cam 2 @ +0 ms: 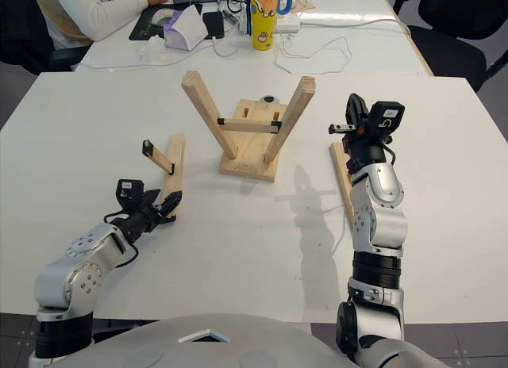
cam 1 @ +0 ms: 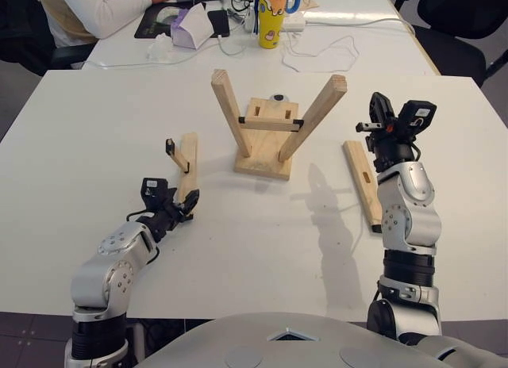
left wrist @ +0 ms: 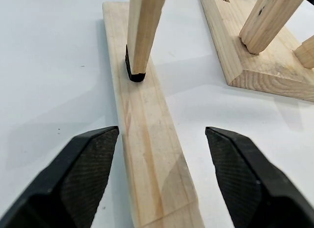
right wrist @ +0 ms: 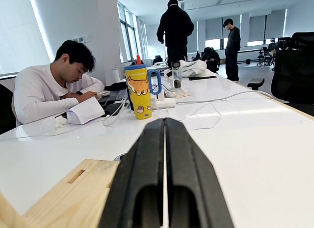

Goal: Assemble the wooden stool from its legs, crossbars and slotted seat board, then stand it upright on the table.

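The slotted seat board (cam 1: 260, 163) lies upside down mid-table with two legs (cam 1: 230, 110) slanting up from it, joined by a crossbar (cam 1: 270, 124). To its left a loose leg (cam 1: 189, 166) lies flat with a short black-tipped crossbar (left wrist: 142, 31) sticking out of it. My left gripper (cam 1: 186, 203) is open, one finger (left wrist: 83, 174) on each side of that leg's near end (left wrist: 152, 154), not touching it. Another slotted leg (cam 1: 362, 182) lies flat on the right. My right gripper (cam 1: 379, 114) is raised above that leg's far end, fingers (right wrist: 165, 179) shut on nothing.
A second table behind holds a yellow cup (cam 1: 273, 15), a tissue box (cam 1: 190, 27), and white cables (cam 1: 321, 52); a person sits there. A dark chair (cam 1: 468, 27) stands at the back right. The near table surface (cam 1: 262, 249) is bare.
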You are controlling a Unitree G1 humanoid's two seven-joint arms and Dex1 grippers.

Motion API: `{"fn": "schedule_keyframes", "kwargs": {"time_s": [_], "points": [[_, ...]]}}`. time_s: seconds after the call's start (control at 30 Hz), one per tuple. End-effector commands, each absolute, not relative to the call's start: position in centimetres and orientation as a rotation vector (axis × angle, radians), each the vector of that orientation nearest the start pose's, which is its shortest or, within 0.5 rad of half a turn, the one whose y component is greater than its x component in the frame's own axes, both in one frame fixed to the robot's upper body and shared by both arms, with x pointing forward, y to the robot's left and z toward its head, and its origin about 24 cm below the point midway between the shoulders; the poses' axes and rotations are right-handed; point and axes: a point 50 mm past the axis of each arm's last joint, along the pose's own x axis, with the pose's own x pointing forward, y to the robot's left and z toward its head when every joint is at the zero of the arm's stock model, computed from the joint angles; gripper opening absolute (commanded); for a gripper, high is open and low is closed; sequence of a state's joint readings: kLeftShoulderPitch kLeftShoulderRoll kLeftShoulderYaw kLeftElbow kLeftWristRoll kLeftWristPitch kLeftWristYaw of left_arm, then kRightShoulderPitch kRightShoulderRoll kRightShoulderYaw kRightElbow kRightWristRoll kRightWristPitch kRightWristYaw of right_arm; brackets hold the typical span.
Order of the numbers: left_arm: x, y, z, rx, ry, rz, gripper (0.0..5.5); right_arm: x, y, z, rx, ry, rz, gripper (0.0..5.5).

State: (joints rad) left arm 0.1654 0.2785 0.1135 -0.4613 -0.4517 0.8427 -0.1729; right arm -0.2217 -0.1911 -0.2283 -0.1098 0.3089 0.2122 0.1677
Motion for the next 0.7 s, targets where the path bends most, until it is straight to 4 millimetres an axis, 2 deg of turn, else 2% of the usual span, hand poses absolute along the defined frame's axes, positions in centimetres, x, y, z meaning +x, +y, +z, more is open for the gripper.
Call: {"fn": "schedule_keyframes", "kwargs": {"time_s": [0.03,0.2,0.47,0.6,0.7], "points": [[20.4,18.1,4.1,-0.176,0.564,-0.228,3.29,29.0,-20.9,12.2,0.116,-0.177,0.068,0.0],[20.1,18.5,3.0,-0.118,0.63,-0.174,3.29,29.1,-20.7,12.5,0.115,-0.18,0.079,0.0],[20.5,18.8,2.9,-0.062,0.641,-0.174,2.17,29.4,-20.7,12.9,0.115,-0.191,0.083,0.0],[20.9,19.0,3.2,-0.053,0.628,-0.18,2.16,29.6,-20.7,13.2,0.118,-0.201,0.082,0.0],[22.1,19.3,4.4,-0.044,0.539,-0.158,2.16,29.8,-20.6,13.6,0.118,-0.215,0.083,0.0]]}}
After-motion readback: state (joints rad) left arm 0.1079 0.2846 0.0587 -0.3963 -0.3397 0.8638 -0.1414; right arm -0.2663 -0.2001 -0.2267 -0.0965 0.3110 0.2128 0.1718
